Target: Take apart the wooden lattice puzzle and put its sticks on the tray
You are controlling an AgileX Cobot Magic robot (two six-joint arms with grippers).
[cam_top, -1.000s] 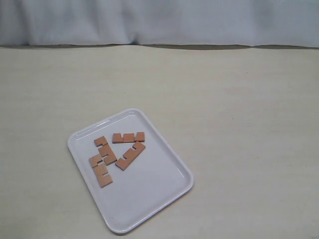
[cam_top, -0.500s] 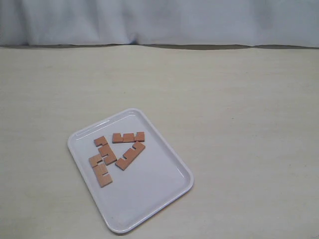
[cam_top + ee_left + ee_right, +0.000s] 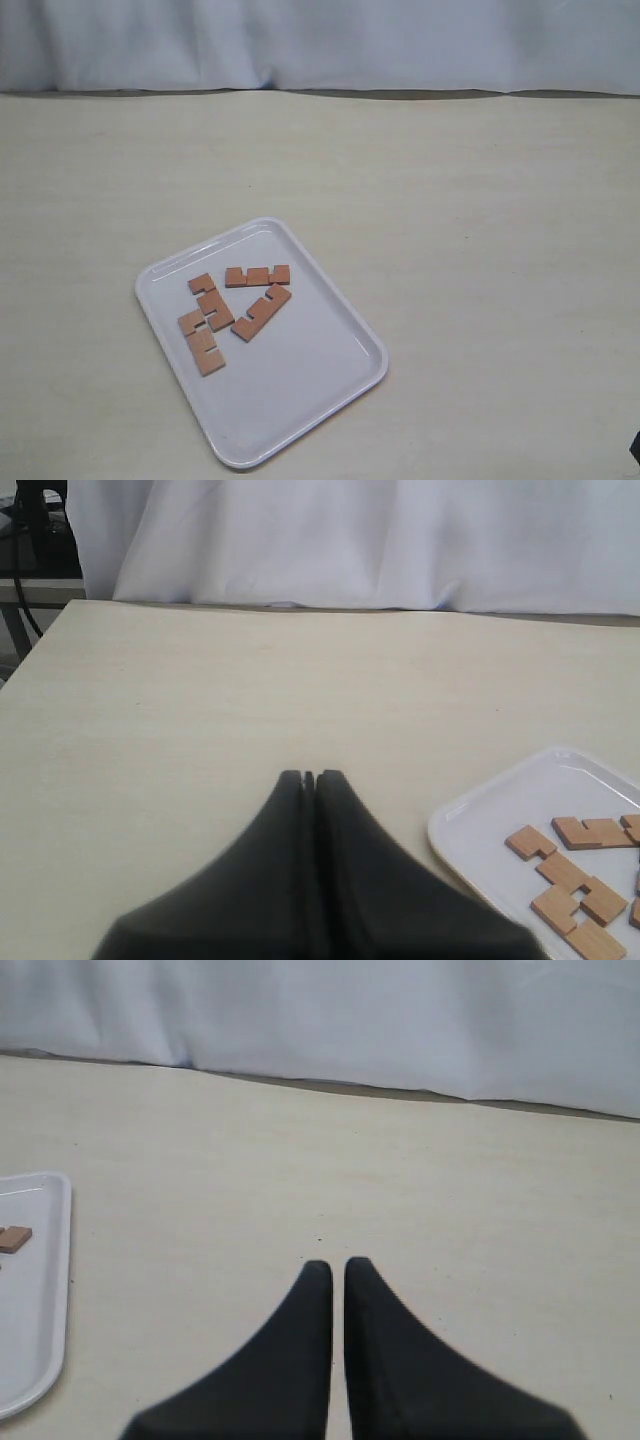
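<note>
Plainly both arms' jaws are closed and empty, sticks [image 3: 232,308] lying on tray [image 3: 300,400].

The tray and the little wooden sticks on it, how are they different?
The tray is white; the sticks are reddish-brown.
The tray is one big piece with rounded corners and a low rim; the sticks are four small flat strips, far smaller than it, with square notches cut in one edge.
The tray rests on the table; the sticks lie inside the tray, scattered at different angles, some touching.
Both lie flat.
</note>
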